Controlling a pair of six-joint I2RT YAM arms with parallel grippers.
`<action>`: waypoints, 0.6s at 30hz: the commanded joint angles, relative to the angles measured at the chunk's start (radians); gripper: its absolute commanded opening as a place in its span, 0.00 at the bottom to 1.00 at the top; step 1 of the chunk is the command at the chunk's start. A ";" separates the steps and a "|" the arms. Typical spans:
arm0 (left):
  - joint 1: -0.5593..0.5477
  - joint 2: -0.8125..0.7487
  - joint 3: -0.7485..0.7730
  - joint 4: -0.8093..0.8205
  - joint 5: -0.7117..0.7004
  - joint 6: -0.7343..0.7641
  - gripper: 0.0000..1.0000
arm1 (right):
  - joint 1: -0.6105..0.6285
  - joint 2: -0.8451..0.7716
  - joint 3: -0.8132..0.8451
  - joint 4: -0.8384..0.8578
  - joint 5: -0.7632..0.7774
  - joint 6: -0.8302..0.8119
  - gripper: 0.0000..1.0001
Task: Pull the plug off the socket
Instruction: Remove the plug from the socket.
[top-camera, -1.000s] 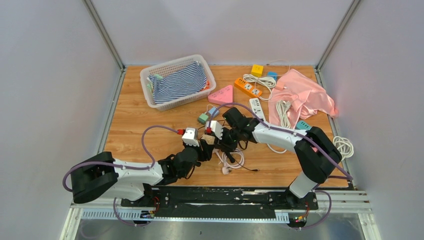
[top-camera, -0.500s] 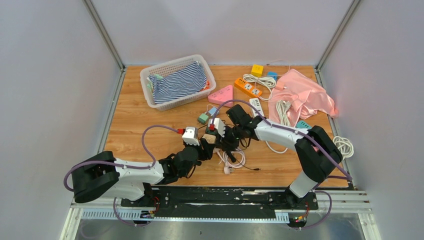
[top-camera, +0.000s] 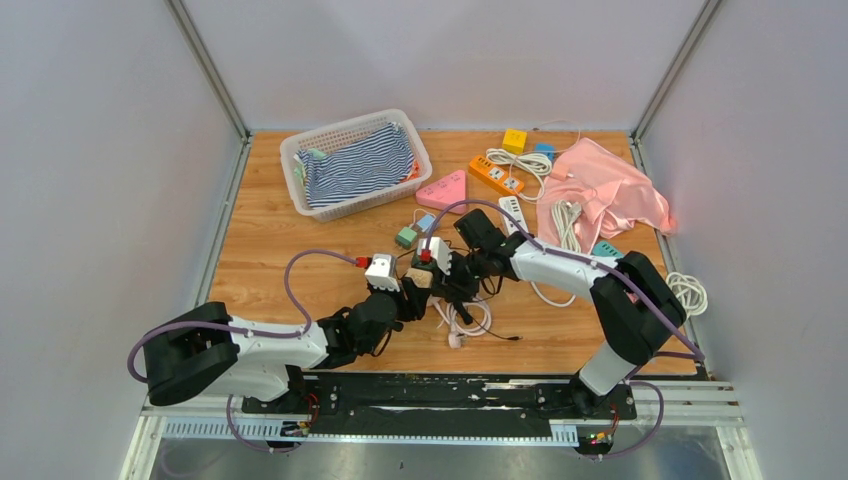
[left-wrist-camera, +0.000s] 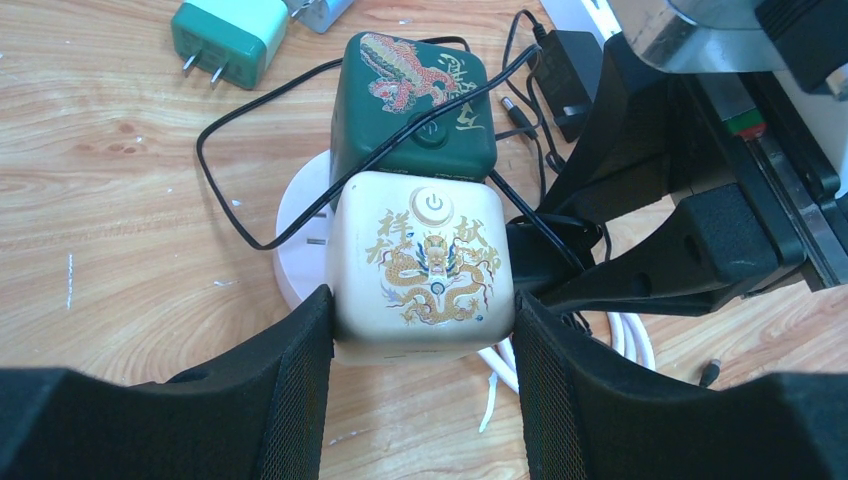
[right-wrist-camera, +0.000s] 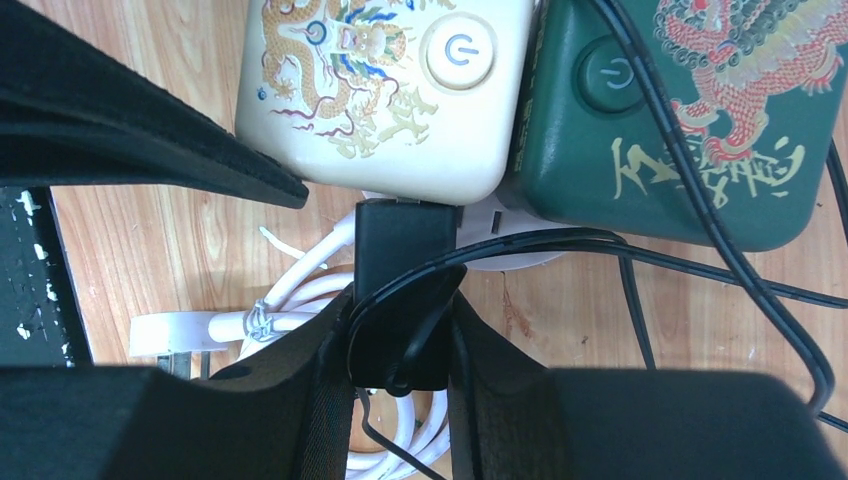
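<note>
A cream cube socket (left-wrist-camera: 430, 265) with a gold dragon stands on the wooden table against a dark green cube socket (left-wrist-camera: 410, 100). My left gripper (left-wrist-camera: 420, 370) is shut on the cream socket, one pad on each side. A black plug (right-wrist-camera: 400, 290) with a thin black cord sits in the cream socket's (right-wrist-camera: 385, 90) side face. My right gripper (right-wrist-camera: 400, 372) is shut on that plug. In the top view both grippers, left (top-camera: 413, 292) and right (top-camera: 452, 282), meet at mid-table.
A round white base (left-wrist-camera: 298, 245) lies under the cubes, with a coiled white cable (right-wrist-camera: 300, 320) beside them. A green adapter (left-wrist-camera: 225, 35) lies nearby. Further back are a basket (top-camera: 300, 150) of striped cloth, a pink cloth (top-camera: 600, 185), an orange power strip (top-camera: 495, 175) and a white strip (top-camera: 513, 215).
The right wrist shifted slightly to the right and away over the first half second. Both grips look unchanged, and the plug stays in the socket.
</note>
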 joint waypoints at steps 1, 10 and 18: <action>0.021 0.014 -0.016 -0.039 -0.030 -0.036 0.00 | -0.008 0.001 -0.044 -0.126 -0.148 -0.018 0.00; 0.022 0.024 -0.010 -0.039 -0.020 -0.034 0.00 | 0.155 -0.023 0.027 -0.084 -0.018 -0.013 0.00; 0.022 0.023 -0.011 -0.039 -0.023 -0.036 0.00 | 0.013 -0.078 -0.069 -0.104 -0.060 -0.047 0.00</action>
